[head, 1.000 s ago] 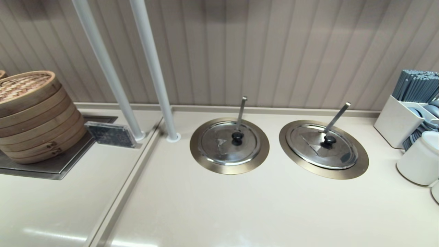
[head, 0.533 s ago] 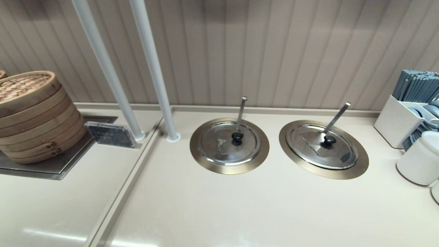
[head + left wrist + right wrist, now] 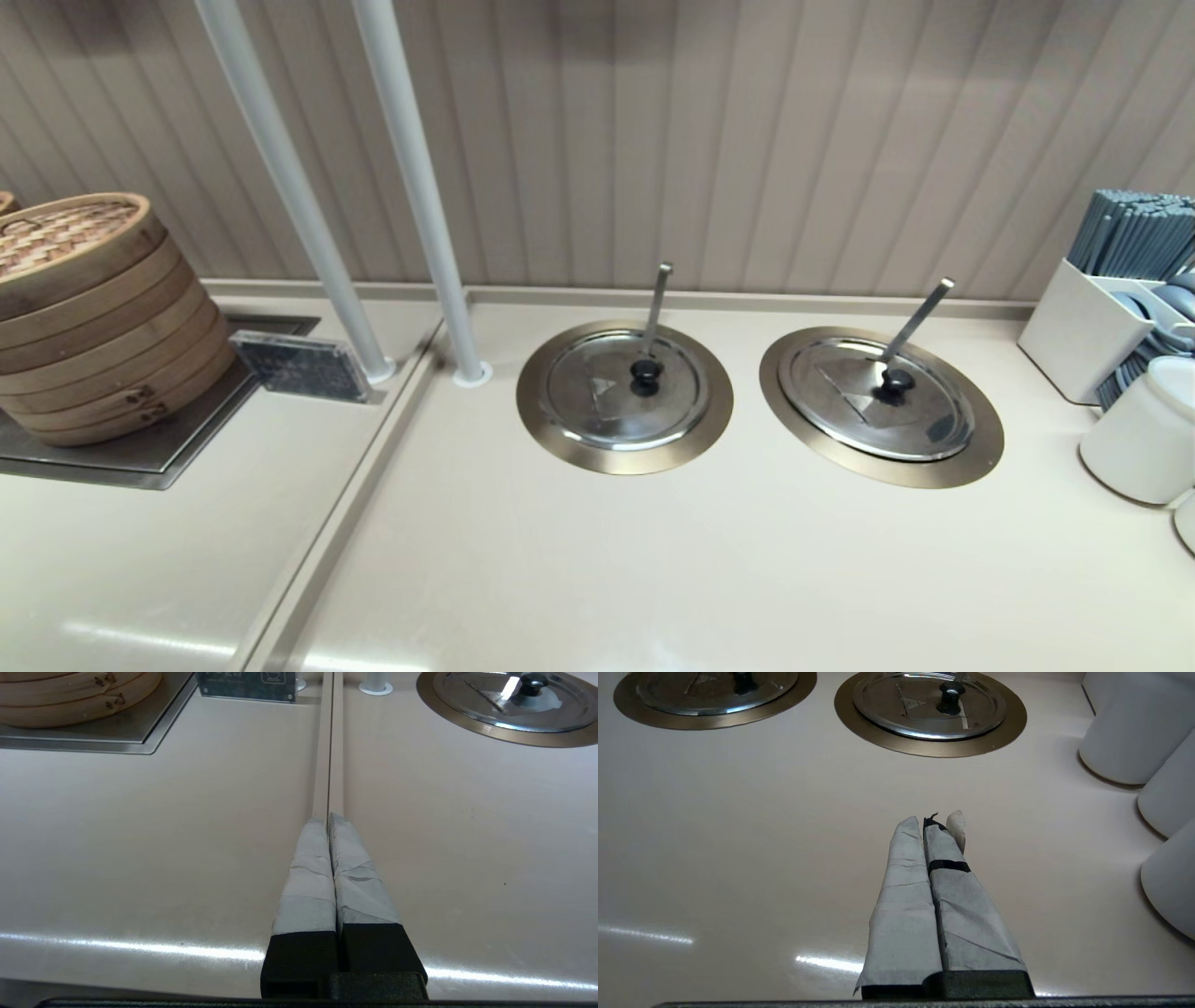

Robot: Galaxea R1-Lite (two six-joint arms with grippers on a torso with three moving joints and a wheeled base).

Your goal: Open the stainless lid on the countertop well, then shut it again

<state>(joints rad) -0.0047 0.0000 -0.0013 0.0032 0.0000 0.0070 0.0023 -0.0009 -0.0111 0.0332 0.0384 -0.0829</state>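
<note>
The stainless lid (image 3: 920, 420) with a black centre knob (image 3: 894, 381) lies flat over the countertop well, whose bronze-gold rim (image 3: 896, 474) rings it; a slanted ladle handle (image 3: 917, 322) pokes through. The right wrist view shows this lid (image 3: 971, 714) and rim (image 3: 924, 747) far ahead of my right gripper (image 3: 924, 823), which is shut and empty over bare counter. My left gripper (image 3: 328, 820) is shut and empty above the counter seam (image 3: 329, 742). Neither gripper appears in the head view.
A twin lid (image 3: 607, 411) with an upright ladle handle sits left of the task lid. Two white poles (image 3: 420, 187) rise to the left of it. A bamboo steamer stack (image 3: 93, 308) stands far left. White cups (image 3: 1144, 429) and a utensil holder (image 3: 1083, 327) crowd the right edge.
</note>
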